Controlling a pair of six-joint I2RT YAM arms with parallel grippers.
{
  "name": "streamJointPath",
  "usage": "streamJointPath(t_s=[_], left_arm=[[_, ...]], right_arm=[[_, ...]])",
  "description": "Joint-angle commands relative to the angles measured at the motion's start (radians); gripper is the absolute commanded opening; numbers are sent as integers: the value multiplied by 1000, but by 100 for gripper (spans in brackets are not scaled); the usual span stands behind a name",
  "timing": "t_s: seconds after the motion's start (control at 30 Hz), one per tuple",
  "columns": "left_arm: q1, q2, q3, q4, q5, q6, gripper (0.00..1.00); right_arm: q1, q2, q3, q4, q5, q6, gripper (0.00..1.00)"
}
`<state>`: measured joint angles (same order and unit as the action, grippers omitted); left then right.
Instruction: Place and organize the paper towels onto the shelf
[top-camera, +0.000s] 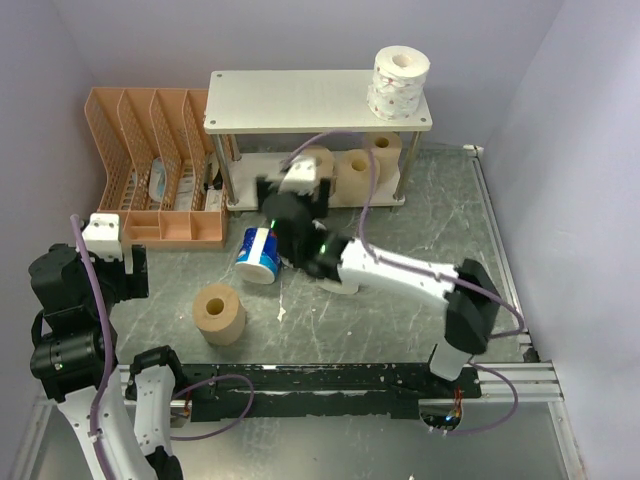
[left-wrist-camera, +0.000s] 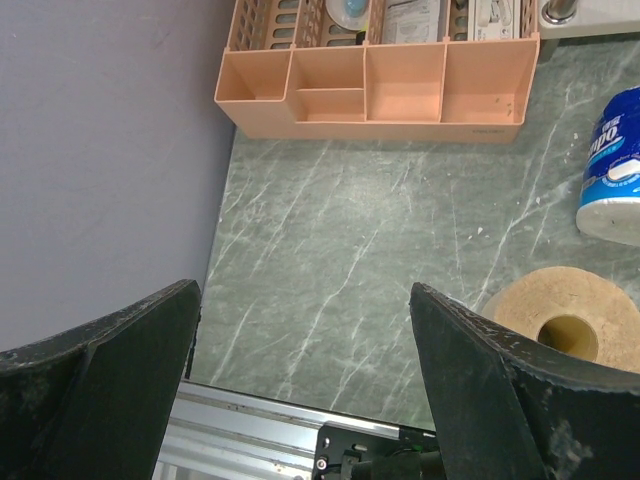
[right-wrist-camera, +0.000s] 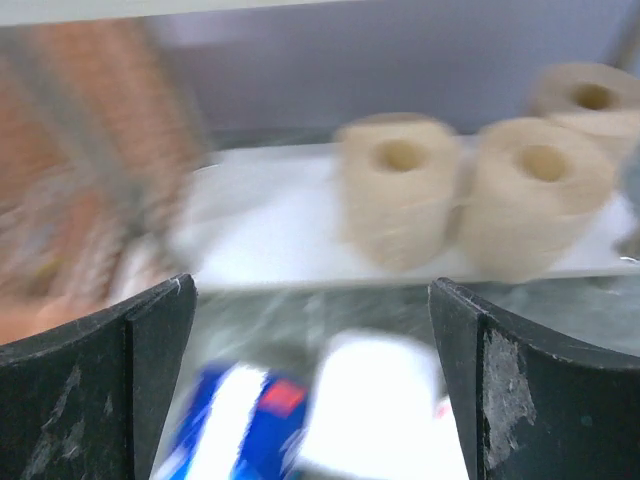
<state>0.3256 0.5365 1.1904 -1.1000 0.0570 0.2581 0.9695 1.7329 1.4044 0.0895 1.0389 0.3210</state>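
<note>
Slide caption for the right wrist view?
Open right claw near blue-and-white roll; three tan rolls stand on the shelf's lower board behind.

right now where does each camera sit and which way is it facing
Top external: above and behind the bases, looking down on table and shelf; left arm and right arm show.
Left wrist: on the left arm, looking down past the open left gripper at organizer and tan roll.
Right wrist: well above the table, blurred, facing the shelf's lower board and three rolls past the open right gripper.
Shared: the blue roll shows in all three.
</note>
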Motion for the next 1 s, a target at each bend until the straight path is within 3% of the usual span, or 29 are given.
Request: streamJointPath(t_s=[0.0,0.1,0.2,0.4,0.53,0.63,0.97], left_arm=[[9,18,24,9,6,-2,98],[10,52,67,-32,0,-10,98],[3,92,117,-51,-70,-38,98],[-14,272,327,-162,-184,-120,98],[-16,372,545,-275,-144,-106,98],[-15,397,606,-307,-161,-99,98],[-15,318,465,-273,-214,-94,98]], right_arm=[[268,-132,-23,-60,37,-147,100],[353,-139,-59,-311,-111,-128,100],[363,-179,-180,-397,-290,-135,100],[361,-305,-327,-295,-563,-145,98],[376,-315,-372,-161,-796,-299,92],[415,-299,-374,-114,-898,-445,92],[534,-223,-385,-68,-874,-921,89]])
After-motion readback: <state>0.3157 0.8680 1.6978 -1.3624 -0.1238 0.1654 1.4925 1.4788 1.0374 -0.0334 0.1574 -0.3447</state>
